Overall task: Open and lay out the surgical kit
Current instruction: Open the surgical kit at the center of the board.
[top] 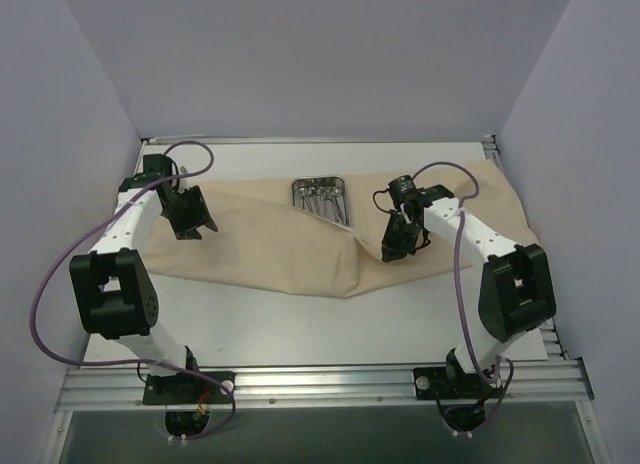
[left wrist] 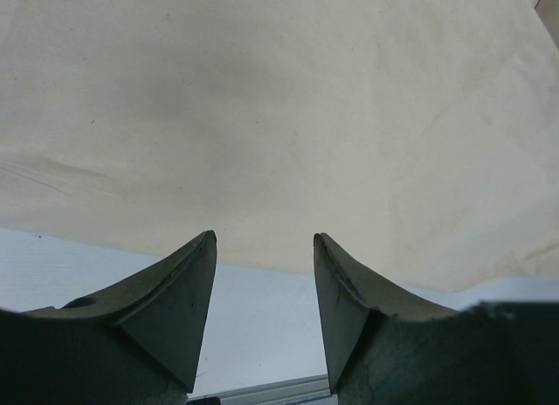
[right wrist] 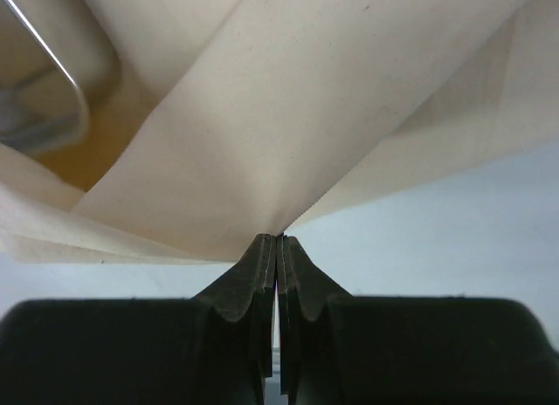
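Note:
The beige cloth wrap [top: 290,244] lies spread across the table. On it at the back sits the small steel tray [top: 320,195] holding the silver instruments. My right gripper [top: 393,250] is shut on a fold of the cloth [right wrist: 262,143] and holds that fold lifted; the tray's rim [right wrist: 52,56] shows at the upper left of the right wrist view. My left gripper [top: 190,229] is open and empty over the cloth's left part [left wrist: 279,117], its fingertips [left wrist: 205,248] apart above the cloth's near edge.
The white table top [top: 300,329] shows in front of the cloth. Grey-lilac walls close in the left, back and right sides. A metal rail [top: 320,384] runs along the near edge by the arm bases. Purple cables loop off both arms.

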Controlling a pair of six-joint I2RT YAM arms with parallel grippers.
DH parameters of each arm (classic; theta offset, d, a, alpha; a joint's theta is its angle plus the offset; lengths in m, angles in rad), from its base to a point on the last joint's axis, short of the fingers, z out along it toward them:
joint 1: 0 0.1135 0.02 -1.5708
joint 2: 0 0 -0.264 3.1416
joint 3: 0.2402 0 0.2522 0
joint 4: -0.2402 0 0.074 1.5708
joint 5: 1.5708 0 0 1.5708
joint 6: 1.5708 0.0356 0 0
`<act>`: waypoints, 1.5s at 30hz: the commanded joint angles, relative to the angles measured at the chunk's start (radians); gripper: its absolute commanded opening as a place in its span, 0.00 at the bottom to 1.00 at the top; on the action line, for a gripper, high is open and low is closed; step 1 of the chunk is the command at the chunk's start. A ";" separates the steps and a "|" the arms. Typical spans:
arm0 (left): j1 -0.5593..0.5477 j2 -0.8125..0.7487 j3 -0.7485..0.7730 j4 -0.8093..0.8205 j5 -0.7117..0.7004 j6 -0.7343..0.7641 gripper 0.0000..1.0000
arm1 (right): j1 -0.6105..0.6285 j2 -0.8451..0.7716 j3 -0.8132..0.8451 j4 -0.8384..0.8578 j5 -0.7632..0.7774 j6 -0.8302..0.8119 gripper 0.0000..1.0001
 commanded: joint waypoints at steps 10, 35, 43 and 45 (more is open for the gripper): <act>0.016 -0.066 -0.044 0.019 0.050 -0.061 0.57 | -0.100 -0.068 0.144 -0.150 0.113 -0.063 0.62; 0.016 -0.037 -0.055 0.045 0.076 -0.039 0.58 | -0.746 0.336 0.514 0.116 0.192 -0.353 0.78; 0.019 -0.017 -0.043 0.054 0.092 -0.035 0.61 | -0.740 0.432 0.585 0.057 0.254 -0.339 0.70; 0.021 -0.014 -0.034 0.050 0.093 -0.032 0.61 | -0.737 0.448 0.579 0.057 0.266 -0.348 0.69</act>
